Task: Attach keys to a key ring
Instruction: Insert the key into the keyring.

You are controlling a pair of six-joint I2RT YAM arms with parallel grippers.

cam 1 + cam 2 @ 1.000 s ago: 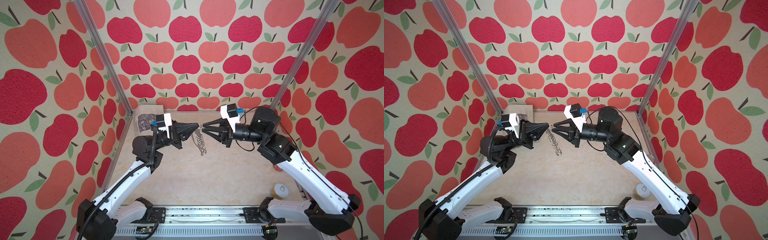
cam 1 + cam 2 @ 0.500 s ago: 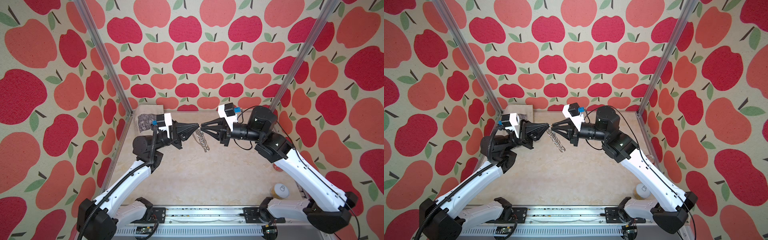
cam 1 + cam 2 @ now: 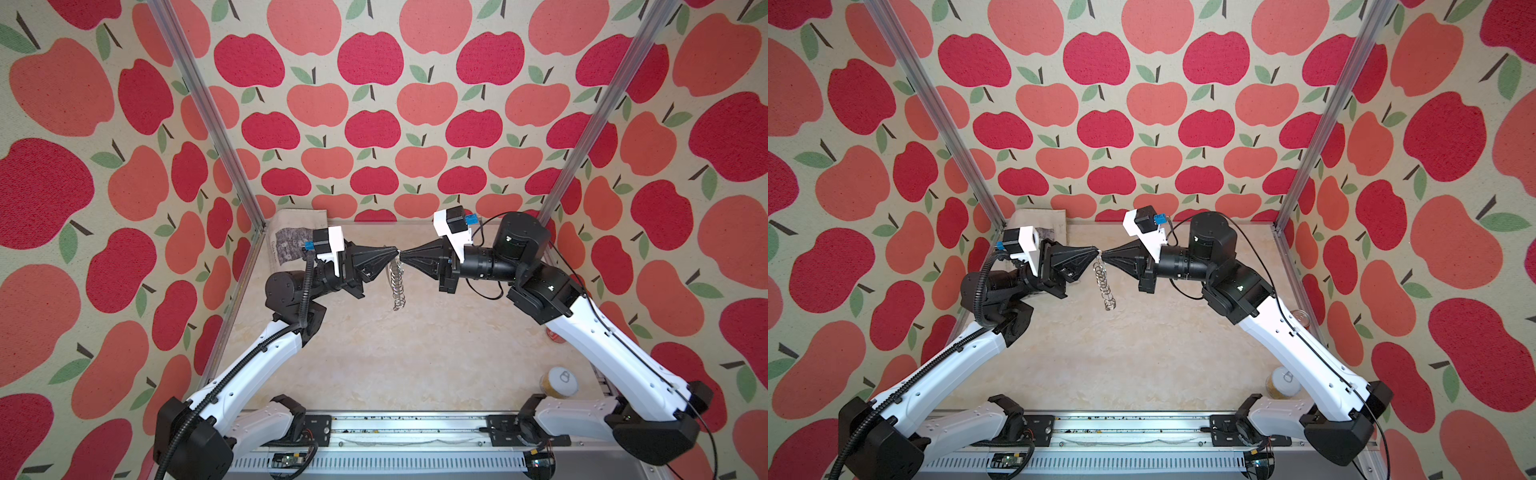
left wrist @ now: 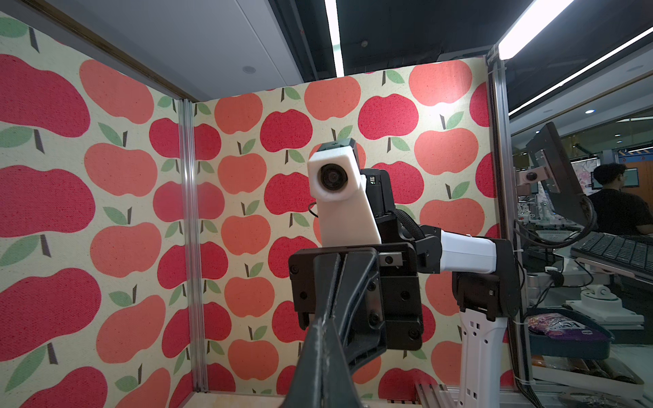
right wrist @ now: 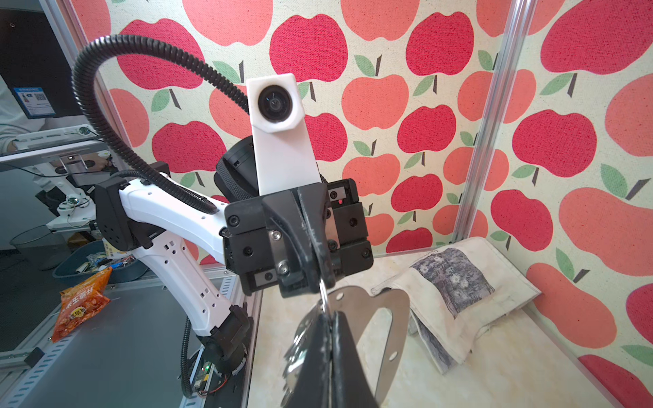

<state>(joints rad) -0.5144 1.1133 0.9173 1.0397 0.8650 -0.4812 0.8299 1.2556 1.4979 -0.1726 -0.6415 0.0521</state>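
The key ring (image 3: 397,286) hangs edge-on in mid-air between the two arms, its row of silver wire rings dangling below the fingertips in both top views. My left gripper (image 3: 395,250) and right gripper (image 3: 405,252) meet tip to tip above it. Each is shut on a wire ring at the top of the row. In the right wrist view the grey plate (image 5: 397,311) with its oval cutout hangs behind my shut right gripper (image 5: 330,316). The left gripper (image 5: 319,282) pinches the wire just beyond it. No keys show in any view.
A folded printed cloth bag (image 3: 291,241) lies in the back left corner. A white-lidded can (image 3: 559,382) stands at the front right, and a red can (image 3: 555,334) sits by the right wall. Aluminium posts (image 3: 590,124) frame the back corners.
My right gripper has stayed close to the left gripper's tip and its jaws have closed on the wire ring. The key ring has swung to hang straighter. The left gripper has stayed shut.
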